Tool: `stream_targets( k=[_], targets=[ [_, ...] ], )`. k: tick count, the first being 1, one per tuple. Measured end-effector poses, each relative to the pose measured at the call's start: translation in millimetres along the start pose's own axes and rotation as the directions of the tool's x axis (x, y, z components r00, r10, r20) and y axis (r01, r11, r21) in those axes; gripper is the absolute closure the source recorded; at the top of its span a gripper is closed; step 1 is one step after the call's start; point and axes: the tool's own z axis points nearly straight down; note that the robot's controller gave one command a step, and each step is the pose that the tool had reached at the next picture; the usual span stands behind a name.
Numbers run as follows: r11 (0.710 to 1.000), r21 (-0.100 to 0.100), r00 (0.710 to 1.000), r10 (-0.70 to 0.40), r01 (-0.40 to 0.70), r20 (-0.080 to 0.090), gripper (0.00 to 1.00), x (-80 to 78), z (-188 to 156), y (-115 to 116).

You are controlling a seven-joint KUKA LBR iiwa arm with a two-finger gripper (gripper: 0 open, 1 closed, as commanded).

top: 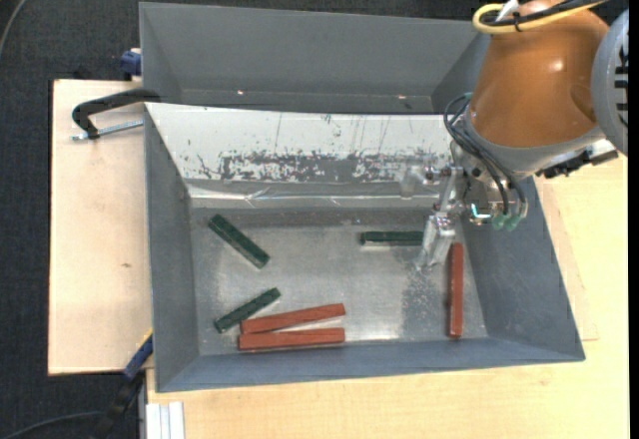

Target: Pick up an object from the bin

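Low inside the grey bin (pixel 165 247), at about three o'clock of its floor: pincer (pixel 437 239), hanging from the orange-covered wrist (pixel 534 78) reaching in from the right. Cannot tell how far open, nor whether anything is gripped; nothing plainly seen in its grasp.

Close at five o'clock of it, touching or nearly so: the upper end of a red-brown stick (pixel 455 292), lying lengthwise along the right wall. Close at nine o'clock of it: a short dark green stick (pixel 391 239), flat and crosswise.

Probable reason for so low a stance: poised at the near ends of these two, ready for one of them. Which one, not to be told.

Well apart, toward seven o'clock of the floor: two red-brown sticks (pixel 292 335) side by side, a dark green one (pixel 247 310) aslant at their left end. At nine o'clock, another dark green stick (pixel 238 240). All flat and spread out, so probably easy to take singly.
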Motion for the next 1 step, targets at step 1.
stream_targets(
  k=[1],
  targets=[
    [0.993,0.001,0.993,-0.118,0.118,0.002,0.00,-34.1,148.3,-33.2]
  ],
)
